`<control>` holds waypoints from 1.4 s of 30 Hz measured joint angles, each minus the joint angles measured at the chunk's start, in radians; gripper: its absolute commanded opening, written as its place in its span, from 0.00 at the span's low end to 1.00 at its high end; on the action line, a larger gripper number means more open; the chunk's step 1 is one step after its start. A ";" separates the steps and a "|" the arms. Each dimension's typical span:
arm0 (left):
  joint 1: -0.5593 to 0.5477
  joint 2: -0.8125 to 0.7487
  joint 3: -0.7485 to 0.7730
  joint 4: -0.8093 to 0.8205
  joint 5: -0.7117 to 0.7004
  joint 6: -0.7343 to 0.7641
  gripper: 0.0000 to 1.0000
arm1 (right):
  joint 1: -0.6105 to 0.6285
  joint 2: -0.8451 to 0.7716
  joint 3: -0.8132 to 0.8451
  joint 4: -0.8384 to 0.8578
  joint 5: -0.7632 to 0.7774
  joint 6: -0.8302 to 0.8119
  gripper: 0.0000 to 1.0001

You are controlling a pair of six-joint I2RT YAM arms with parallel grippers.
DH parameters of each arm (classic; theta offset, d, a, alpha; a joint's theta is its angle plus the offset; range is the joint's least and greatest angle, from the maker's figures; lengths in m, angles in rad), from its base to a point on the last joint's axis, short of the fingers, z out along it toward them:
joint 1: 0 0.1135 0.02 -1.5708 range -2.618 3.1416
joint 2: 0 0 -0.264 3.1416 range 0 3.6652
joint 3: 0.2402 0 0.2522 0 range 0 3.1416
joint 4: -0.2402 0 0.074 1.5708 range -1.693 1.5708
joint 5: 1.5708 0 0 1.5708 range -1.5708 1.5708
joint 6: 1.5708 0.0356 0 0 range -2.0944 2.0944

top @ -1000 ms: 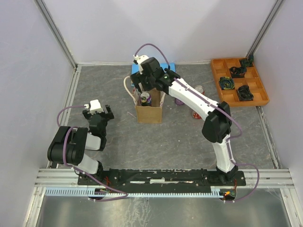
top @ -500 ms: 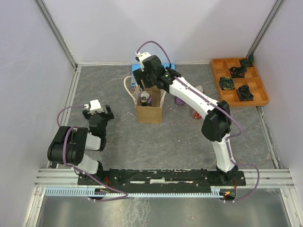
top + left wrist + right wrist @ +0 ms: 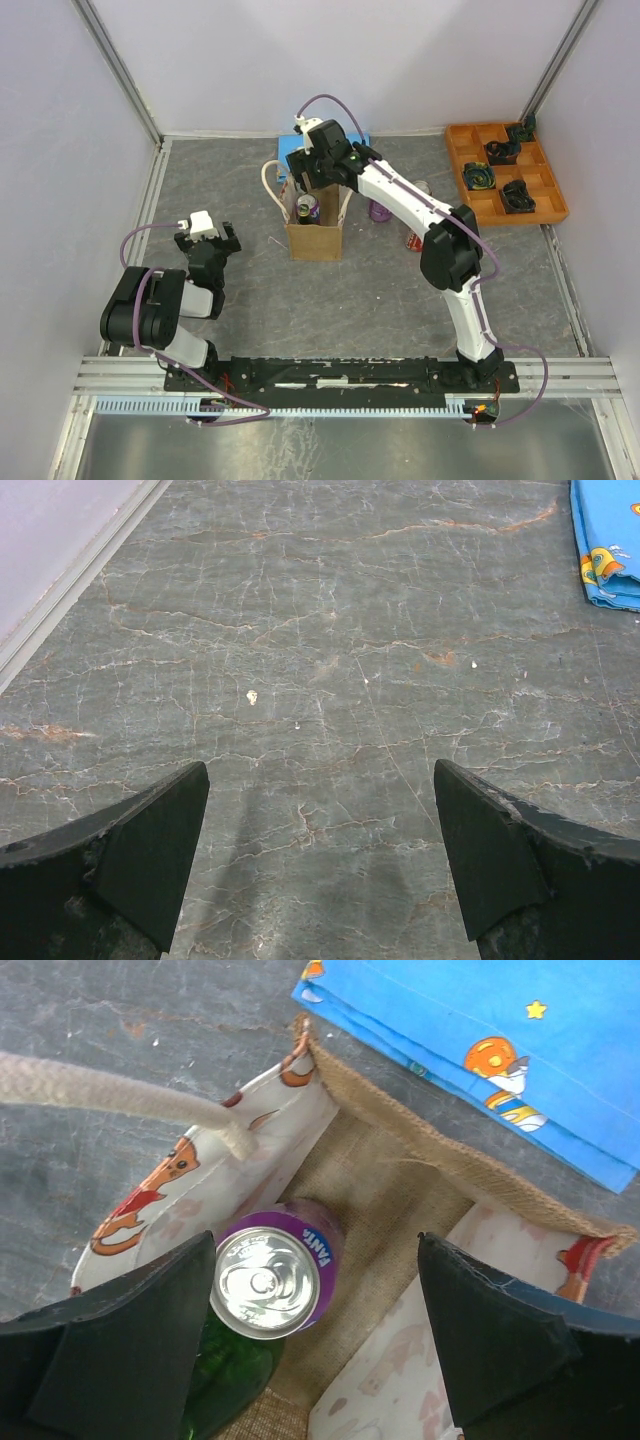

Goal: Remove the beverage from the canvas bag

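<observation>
From above, the canvas bag stands in the middle of the worktop. The right end effector hangs over its far side. The right wrist view looks straight down inside. There the beverage, a purple can, stands upright beside something green. The black fingers are spread wide and hold nothing. A rope handle crosses on the left. A blue cloth lies just behind the bag. The left end effector is spread too, over grey worktop, well apart. More cans and an orange tray sit to the right.

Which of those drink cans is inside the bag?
The purple can with the silver top, upright inside the canvas bag; the other cans sit outside it on the table.
</observation>
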 measured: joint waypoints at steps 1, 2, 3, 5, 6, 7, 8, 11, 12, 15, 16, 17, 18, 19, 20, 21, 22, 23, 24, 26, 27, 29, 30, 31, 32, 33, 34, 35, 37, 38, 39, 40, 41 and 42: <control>0.000 0.000 0.000 0.000 0.000 0.000 0.99 | 0.000 0.000 0.000 0.001 -0.012 0.001 0.91; 0.000 0.000 0.000 0.000 0.000 0.000 0.99 | 0.000 0.000 0.000 0.001 -0.026 0.002 0.92; 0.000 0.000 0.000 0.000 0.000 0.000 0.99 | 0.001 0.000 -0.002 0.001 -0.039 0.003 0.92; 0.000 0.000 0.000 0.000 0.000 0.000 0.99 | 0.002 0.000 -0.005 0.002 -0.061 0.005 0.93; 0.000 0.000 0.000 0.000 0.000 0.000 0.99 | 0.002 0.000 -0.008 0.001 -0.071 0.005 0.94; 0.000 0.000 0.000 0.000 0.000 0.000 0.99 | 0.003 0.000 -0.011 0.001 -0.080 0.006 0.94; 0.000 0.000 0.000 0.000 0.000 0.000 0.99 | 0.003 0.000 -0.013 0.000 -0.087 0.007 0.94; 0.000 0.000 0.000 0.000 0.000 0.000 0.99 | 0.009 0.000 -0.014 -0.008 -0.098 0.007 0.95; 0.000 0.000 0.000 0.000 0.000 0.000 0.99 | 0.010 0.000 -0.014 -0.010 -0.101 0.006 0.95; 0.000 0.000 0.000 0.000 0.000 0.000 0.99 | 0.015 0.001 -0.014 -0.016 -0.105 0.005 0.95; 0.000 0.000 0.000 0.000 0.000 0.000 0.99 | 0.016 0.002 -0.014 -0.020 -0.105 0.004 0.95; 0.000 0.000 0.000 0.000 0.000 0.000 0.99 | 0.018 0.004 -0.014 -0.022 -0.104 0.002 0.95; 0.000 0.000 0.000 0.000 0.000 0.000 0.99 | 0.019 0.007 -0.014 -0.024 -0.103 0.000 0.95; 0.000 0.000 0.000 0.000 0.000 0.000 0.99 | 0.021 0.013 -0.014 -0.027 -0.100 -0.001 0.95; 0.000 0.000 0.000 0.000 0.000 0.000 0.99 | 0.022 0.016 -0.014 -0.027 -0.098 -0.001 0.96; 0.000 0.000 0.000 0.000 0.000 0.000 0.99 | 0.022 0.023 -0.014 -0.029 -0.094 -0.002 0.95; 0.000 0.000 0.000 0.000 0.000 0.000 0.99 | 0.022 0.029 -0.014 -0.032 -0.088 -0.002 0.95; 0.000 0.000 0.000 0.000 0.000 0.000 0.99 | 0.022 0.035 -0.014 -0.035 -0.085 -0.003 0.95; 0.000 0.000 0.000 0.000 0.000 0.000 0.99 | 0.022 0.043 -0.014 -0.040 -0.079 -0.004 0.95; 0.000 0.000 0.000 0.000 0.000 0.000 0.99 | 0.022 0.057 -0.014 -0.050 -0.072 -0.005 0.94; 0.000 0.000 0.000 0.000 0.000 0.000 0.99 | 0.022 0.064 -0.014 -0.055 -0.067 -0.004 0.94; 0.000 0.000 0.000 0.000 0.000 0.000 0.99 | 0.022 0.077 -0.014 -0.062 -0.060 -0.003 0.93; 0.000 0.000 0.000 0.000 0.000 0.000 0.99 | 0.022 0.080 -0.014 -0.063 -0.059 -0.001 0.92; 0.000 0.000 0.000 0.000 0.000 0.000 0.99 | 0.022 0.082 -0.014 -0.063 -0.058 -0.001 0.91; 0.000 0.000 0.000 0.000 0.000 0.000 0.99 | 0.022 0.082 -0.014 -0.064 -0.056 -0.001 0.90; 0.000 0.000 0.000 0.000 0.000 0.000 0.99 | 0.023 0.082 -0.014 -0.064 -0.051 -0.002 0.88; 0.000 0.000 0.000 0.000 0.000 0.000 0.99 | 0.024 0.082 -0.014 -0.063 -0.051 -0.001 0.85; 0.000 0.000 0.000 0.000 0.000 0.000 0.99 | 0.025 0.082 -0.014 -0.063 -0.050 -0.001 0.82; 0.000 0.000 0.000 0.000 0.000 0.000 0.99 | 0.027 0.082 -0.014 -0.063 -0.048 -0.002 0.73; 0.000 0.000 0.000 0.000 0.000 0.000 0.99 | 0.029 0.082 -0.014 -0.062 -0.049 0.000 0.69; 0.000 0.000 0.000 0.000 0.000 0.000 0.99 | 0.031 0.082 -0.014 -0.061 -0.047 -0.002 0.66; 0.000 0.000 0.000 0.000 0.000 0.000 0.99 | 0.032 0.082 -0.014 -0.062 -0.043 -0.004 0.65; 0.000 0.000 0.000 0.000 0.000 0.000 0.99 | 0.032 0.082 -0.014 -0.062 -0.043 -0.004 0.61; 0.000 0.000 0.000 0.000 0.000 0.000 0.99 | 0.032 0.082 -0.014 -0.062 -0.044 -0.005 0.56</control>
